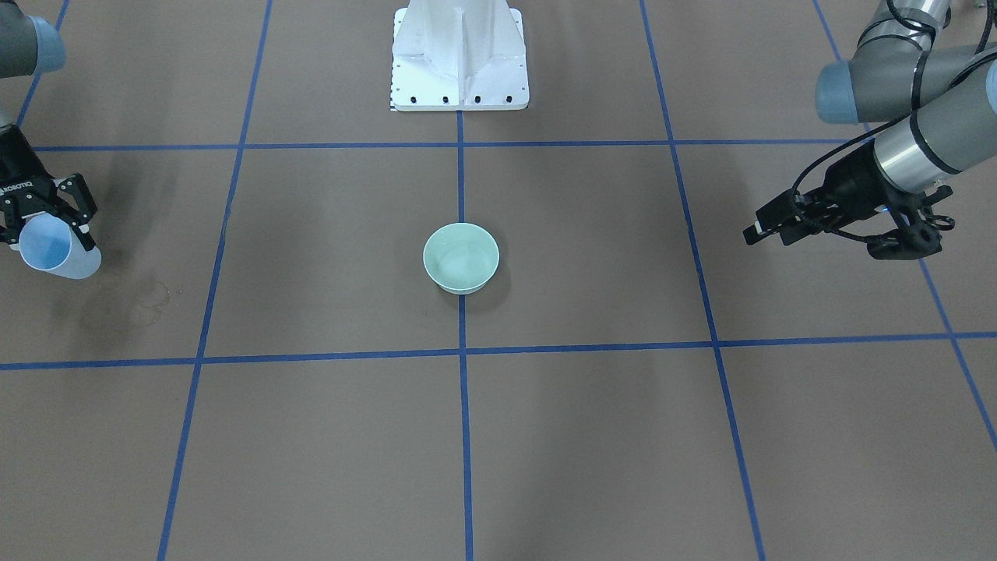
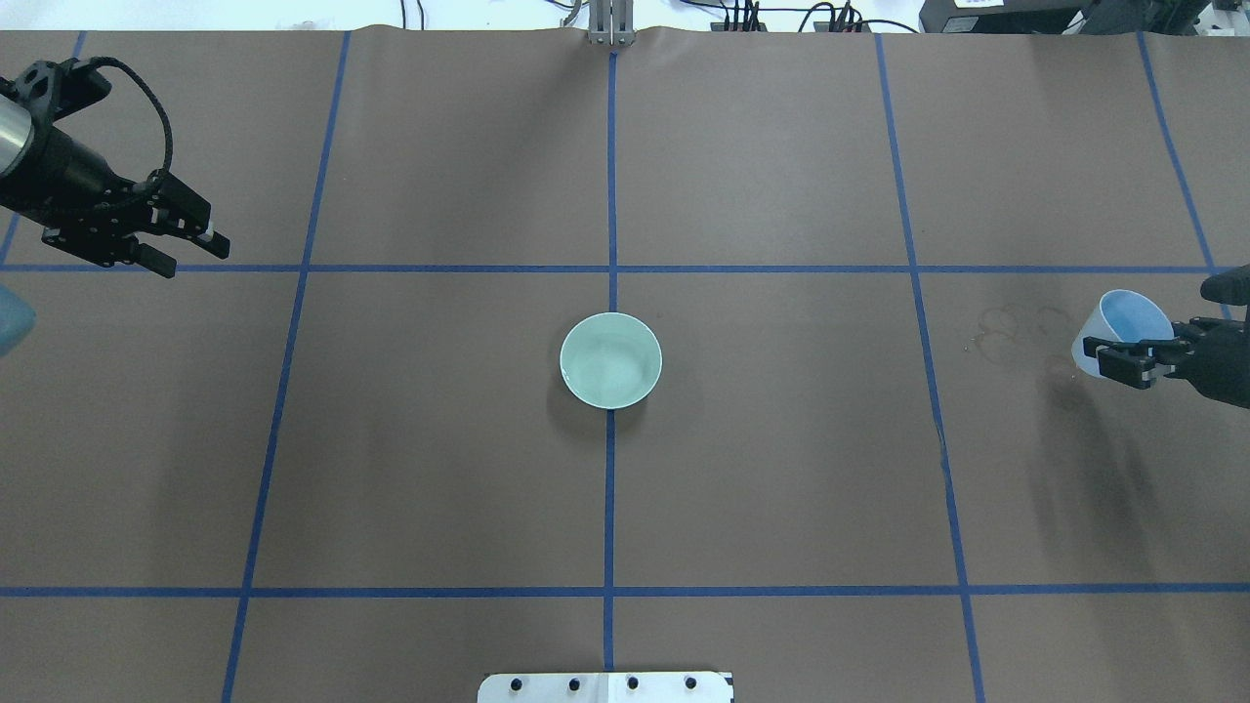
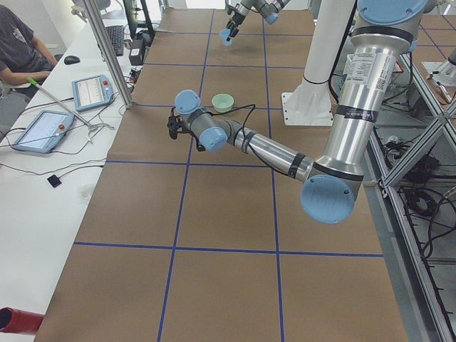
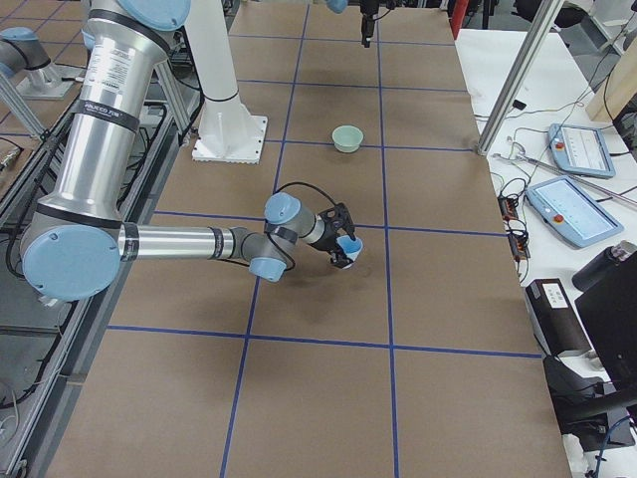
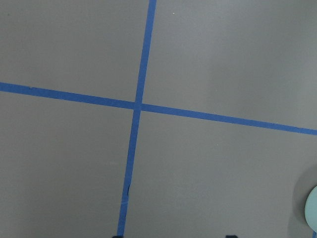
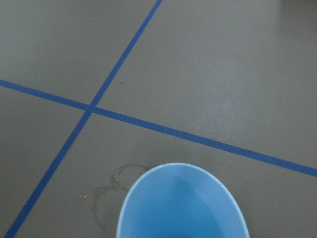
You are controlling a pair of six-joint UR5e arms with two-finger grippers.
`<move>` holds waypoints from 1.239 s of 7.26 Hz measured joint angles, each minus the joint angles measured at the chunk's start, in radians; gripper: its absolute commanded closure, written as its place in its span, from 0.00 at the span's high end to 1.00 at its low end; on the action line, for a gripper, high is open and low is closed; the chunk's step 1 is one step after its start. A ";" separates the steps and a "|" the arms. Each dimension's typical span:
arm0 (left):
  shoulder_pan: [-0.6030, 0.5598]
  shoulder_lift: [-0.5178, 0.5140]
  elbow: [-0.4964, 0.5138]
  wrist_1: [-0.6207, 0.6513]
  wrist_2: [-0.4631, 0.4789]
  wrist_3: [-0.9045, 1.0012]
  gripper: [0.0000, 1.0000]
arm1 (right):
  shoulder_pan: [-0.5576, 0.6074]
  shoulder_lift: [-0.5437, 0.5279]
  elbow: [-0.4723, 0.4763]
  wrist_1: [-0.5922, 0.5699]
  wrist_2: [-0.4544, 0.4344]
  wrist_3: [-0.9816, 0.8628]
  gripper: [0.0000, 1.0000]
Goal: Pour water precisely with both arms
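1. The left arm waits and the right arm moves over the counter (image 2: 781,488), far apart.
2. Left pincer (image 2: 195,259) is open and empty; right pincer (image 2: 1118,358) squeezes a blue cup (image 2: 1133,314).
3. Green bowl (image 2: 610,359) sits in the middle.
4. Water cannot be seen in cup or bowl; pouring looks not yet done.

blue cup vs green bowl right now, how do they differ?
Colour: the blue cup is light blue, the green bowl pale green.
Pose: the blue cup is tilted, mouth turned sideways; the green bowl sits upright.
Support: the blue cup is clamped in the right gripper, far to the robot's right; the green bowl stands ungripped in the middle.
Both are round and open-topped.
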 measured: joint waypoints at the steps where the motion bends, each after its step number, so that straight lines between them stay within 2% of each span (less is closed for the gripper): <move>1: 0.000 0.000 0.000 0.000 0.000 0.000 0.75 | -0.001 -0.003 -0.045 0.066 -0.011 0.027 0.00; 4: -0.001 0.000 -0.002 0.000 0.000 0.000 0.75 | -0.013 0.006 -0.091 0.145 -0.031 0.040 0.00; 9: -0.002 0.003 -0.015 0.000 0.000 -0.003 0.76 | -0.059 0.017 -0.101 0.158 -0.037 0.033 0.00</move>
